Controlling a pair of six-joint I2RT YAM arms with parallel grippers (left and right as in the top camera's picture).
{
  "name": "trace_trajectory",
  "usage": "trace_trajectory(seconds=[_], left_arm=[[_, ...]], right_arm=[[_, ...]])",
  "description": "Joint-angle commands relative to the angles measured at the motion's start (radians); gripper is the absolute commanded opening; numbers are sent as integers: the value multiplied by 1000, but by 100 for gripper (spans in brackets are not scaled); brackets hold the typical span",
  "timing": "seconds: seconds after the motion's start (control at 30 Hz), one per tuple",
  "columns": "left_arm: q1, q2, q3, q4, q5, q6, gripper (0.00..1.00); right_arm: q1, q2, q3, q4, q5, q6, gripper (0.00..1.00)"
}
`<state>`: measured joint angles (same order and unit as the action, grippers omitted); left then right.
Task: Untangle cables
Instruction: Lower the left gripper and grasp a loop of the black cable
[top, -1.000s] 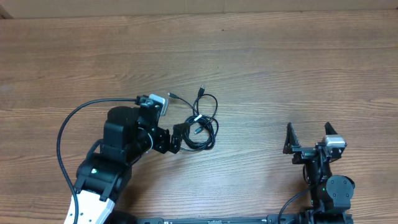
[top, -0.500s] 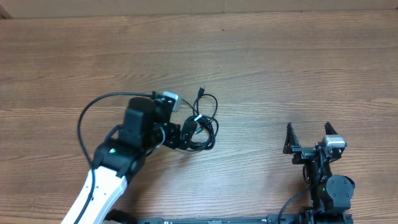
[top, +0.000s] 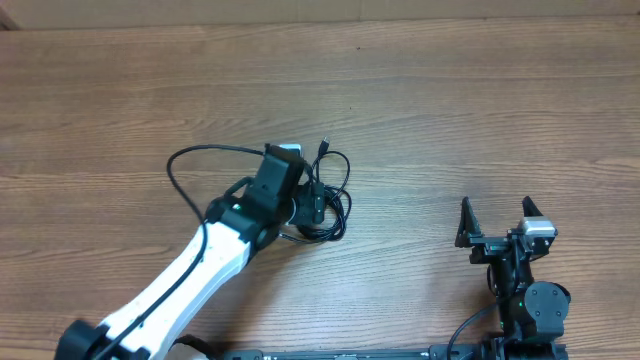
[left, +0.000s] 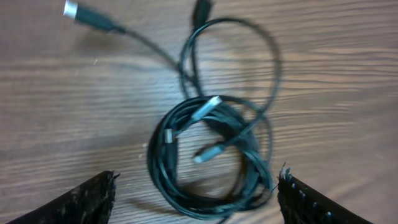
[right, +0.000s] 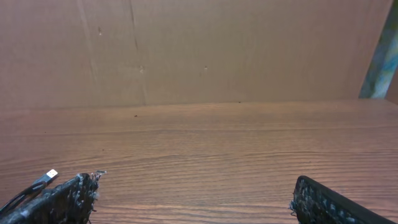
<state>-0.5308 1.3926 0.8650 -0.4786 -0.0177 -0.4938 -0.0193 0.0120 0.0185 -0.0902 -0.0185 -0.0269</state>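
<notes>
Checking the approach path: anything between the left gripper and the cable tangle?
Nothing visible. In the left wrist view the left gripper is open right over the cables, one finger on either side of the coil, with only bare table around it.

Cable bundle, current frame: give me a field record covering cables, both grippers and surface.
task item: thin black flexible cables
layout: coiled together in one tangled loop, several plug ends inside it
loose end: silver-tipped plug lying outside the coil on its far side
left gripper: open, over the coil, a finger on either side, not closed on it
right gripper: open, well apart from the cables, holding nothing
surface: brown wood-grain table
task status: cables not yet separated
</notes>
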Motion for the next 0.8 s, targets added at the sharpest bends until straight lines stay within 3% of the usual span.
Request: trace_trajectory(seconds=[0.0, 0.33, 0.53, 0.6, 0.77], left_arm=[[-5, 68, 21, 13, -63, -58, 81], [-6, 216, 21, 34, -67, -131, 68], [-6, 281, 21, 34, -32, -131, 46], [-6, 291, 21, 30, -30, -125, 31], [-6, 296, 21, 31, -34, -98, 9]], right_arm=[[-3, -9, -11, 6, 3, -4, 100], [-3, -9, -11, 6, 3, -4, 100], [-3, -9, -11, 6, 2, -4, 100], [-3, -9, -11, 6, 3, -4, 100], [-3, -9, -11, 6, 3, -5, 100]])
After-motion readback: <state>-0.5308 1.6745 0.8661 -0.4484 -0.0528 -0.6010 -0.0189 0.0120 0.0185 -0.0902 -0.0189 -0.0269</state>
